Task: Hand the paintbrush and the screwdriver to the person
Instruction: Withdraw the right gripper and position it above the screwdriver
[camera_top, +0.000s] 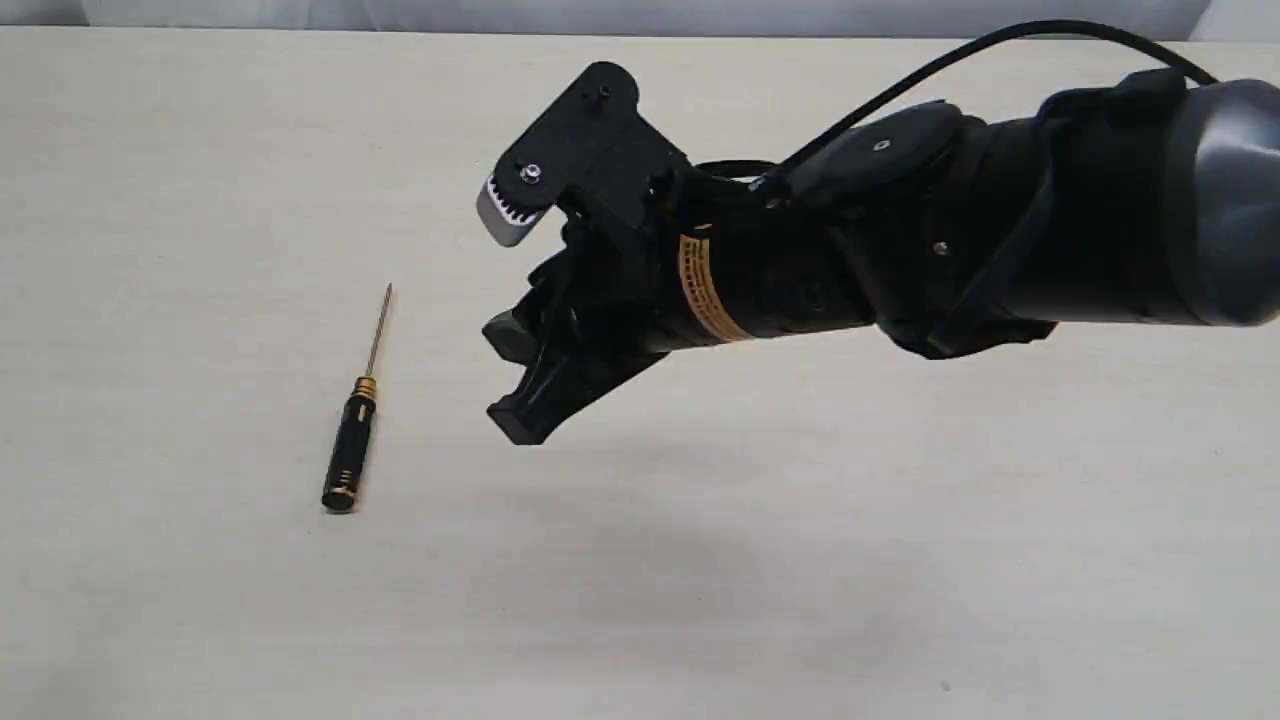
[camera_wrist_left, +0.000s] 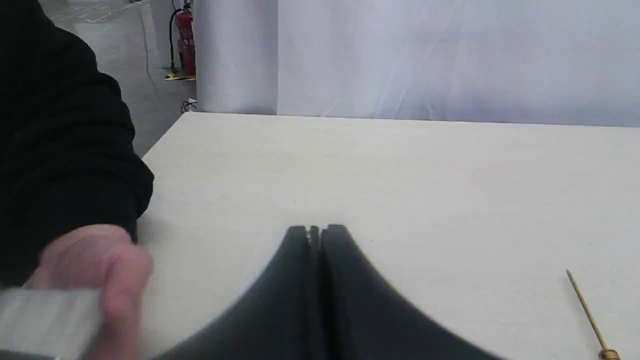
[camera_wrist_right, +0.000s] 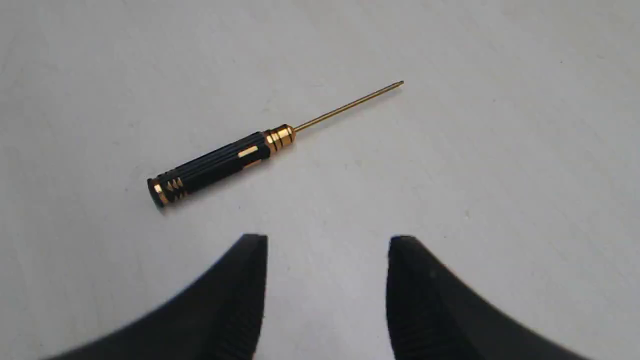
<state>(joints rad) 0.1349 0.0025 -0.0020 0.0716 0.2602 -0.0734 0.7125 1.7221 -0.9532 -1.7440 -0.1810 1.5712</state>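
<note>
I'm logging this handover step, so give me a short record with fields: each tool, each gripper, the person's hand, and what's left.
screwdriver: lying flat on the table, untouched
right gripper: open, empty, hovering near the screwdriver
left gripper: shut, empty
person's hand: beside the left gripper, holding a blurred pale object, probably the paintbrush
remaining: screwdriver not yet handed over

One screwdriver (camera_top: 360, 405) lies left of centre in the exterior view, and one robot arm (camera_top: 900, 230) enters from its right edge. Grippers number two: the right gripper (camera_wrist_right: 327, 245) and the left gripper (camera_wrist_left: 315, 231). Single items: one hand (camera_wrist_left: 95, 270), one blurred paintbrush (camera_wrist_left: 45, 315), one fire extinguisher (camera_wrist_left: 187, 45), one table (camera_top: 800, 600).
</note>
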